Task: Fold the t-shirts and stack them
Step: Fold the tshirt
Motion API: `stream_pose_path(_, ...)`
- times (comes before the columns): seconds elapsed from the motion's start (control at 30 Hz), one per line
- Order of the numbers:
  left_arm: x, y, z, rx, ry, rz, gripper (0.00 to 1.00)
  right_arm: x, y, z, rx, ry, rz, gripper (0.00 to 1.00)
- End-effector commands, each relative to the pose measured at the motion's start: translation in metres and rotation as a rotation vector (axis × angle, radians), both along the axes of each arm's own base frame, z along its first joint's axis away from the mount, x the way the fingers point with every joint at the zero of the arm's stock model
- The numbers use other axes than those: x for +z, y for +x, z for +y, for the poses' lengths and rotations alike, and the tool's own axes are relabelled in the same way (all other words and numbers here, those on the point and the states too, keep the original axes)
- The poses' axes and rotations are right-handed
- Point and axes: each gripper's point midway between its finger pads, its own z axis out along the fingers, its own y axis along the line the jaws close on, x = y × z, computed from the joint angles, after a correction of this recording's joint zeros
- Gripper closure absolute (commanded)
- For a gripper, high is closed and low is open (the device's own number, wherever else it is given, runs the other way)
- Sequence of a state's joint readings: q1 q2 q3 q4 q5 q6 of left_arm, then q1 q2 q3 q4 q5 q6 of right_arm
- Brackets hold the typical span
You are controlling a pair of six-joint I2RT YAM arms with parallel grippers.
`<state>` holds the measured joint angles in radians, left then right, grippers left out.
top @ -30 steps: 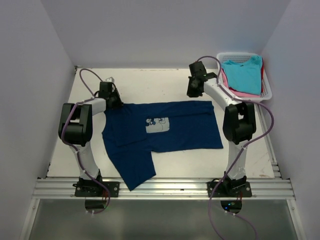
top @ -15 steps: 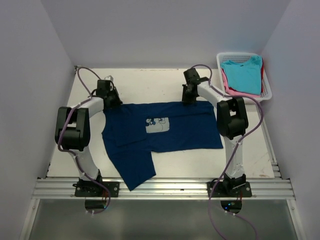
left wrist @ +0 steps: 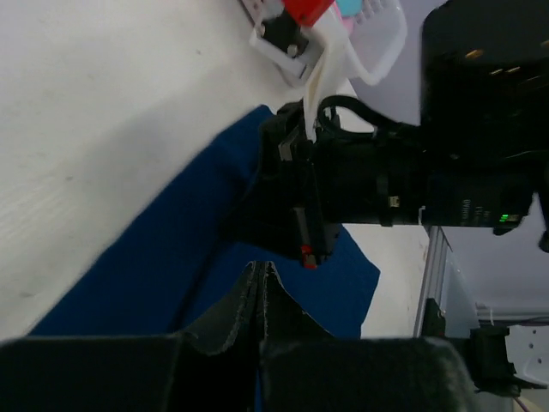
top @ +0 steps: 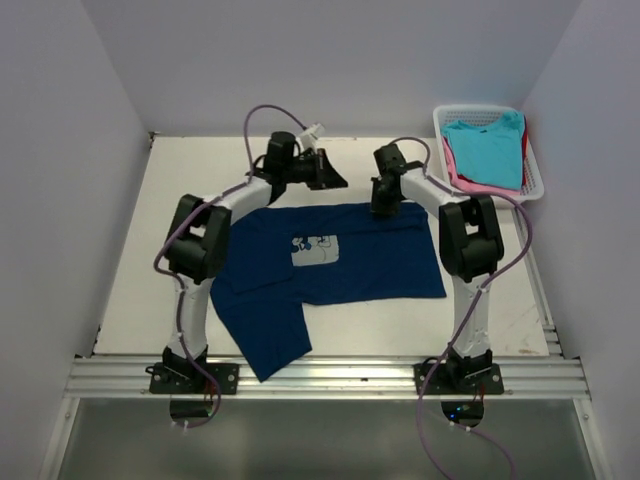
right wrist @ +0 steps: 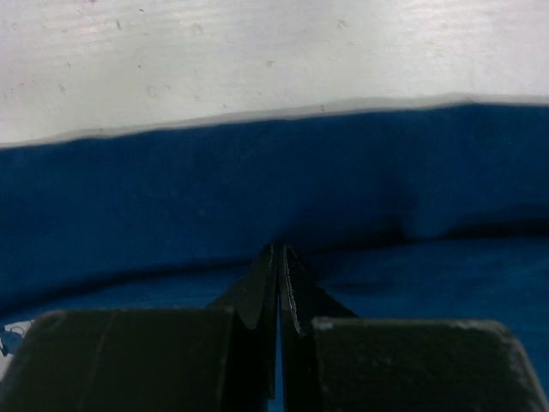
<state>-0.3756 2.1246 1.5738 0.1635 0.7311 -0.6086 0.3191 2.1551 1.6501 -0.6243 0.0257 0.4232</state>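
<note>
The right gripper (right wrist: 277, 251) is shut on top of the navy t-shirt (right wrist: 171, 189) near its far hem; the left gripper (left wrist: 262, 269), near that hem, is pinched shut, grasp unclear.

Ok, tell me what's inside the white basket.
A light turquoise t-shirt lies on top in the white basket, with a pink t-shirt showing beneath its left edge. Whatever lies lower is covered by them, except for something red at the right edge.
</note>
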Motion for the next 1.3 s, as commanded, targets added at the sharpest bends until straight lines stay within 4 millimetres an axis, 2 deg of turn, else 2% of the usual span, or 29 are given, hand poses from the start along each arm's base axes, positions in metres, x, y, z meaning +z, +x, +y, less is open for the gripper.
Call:
stream_pose_path(0.0,-0.001,-0.012,-0.043,-0.14,-0.083,0.039,1.0,0.059,0.012,-0.018,-0.015,0.002,-0.146,1.0)
stream_pose_path(0.03,-0.016,-0.012,-0.047,-0.145,-0.072,0.066,1.0,0.062,0.013,-0.02,-0.019,0.002,-0.151,1.0)
stream_pose_path(0.13,-0.036,-0.017,-0.063,-0.159,-0.046,0.104,1.0,0.068,0.015,-0.028,-0.028,0.002,-0.165,1.0)
stream_pose_path(0.33,-0.086,-0.015,-0.066,-0.103,0.033,0.187,1.0,0.062,0.015,-0.029,-0.036,0.022,-0.145,1.0)
stream_pose_path(0.43,-0.104,-0.014,-0.065,-0.084,0.046,0.212,1.0,0.059,0.017,-0.026,-0.033,0.035,-0.14,1.0)
stream_pose_path(0.53,-0.114,-0.011,-0.063,-0.06,0.057,0.221,1.0,0.056,0.022,-0.022,-0.031,0.05,-0.145,1.0)
stream_pose_path(0.7,-0.133,-0.007,-0.062,-0.034,0.083,0.259,1.0,0.05,0.026,-0.005,-0.003,0.134,-0.127,1.0)
stream_pose_path(0.9,-0.145,-0.009,-0.056,0.001,0.115,0.282,1.0,0.027,0.023,0.009,0.003,0.2,-0.081,1.0)
stream_pose_path(1.07,-0.15,-0.012,-0.053,0.011,0.127,0.29,1.0,0.002,0.014,0.011,0.0,0.214,-0.028,1.0)
stream_pose_path(1.27,-0.155,-0.013,-0.05,0.018,0.138,0.296,1.0,-0.005,0.0,0.004,0.005,0.186,-0.021,1.0)
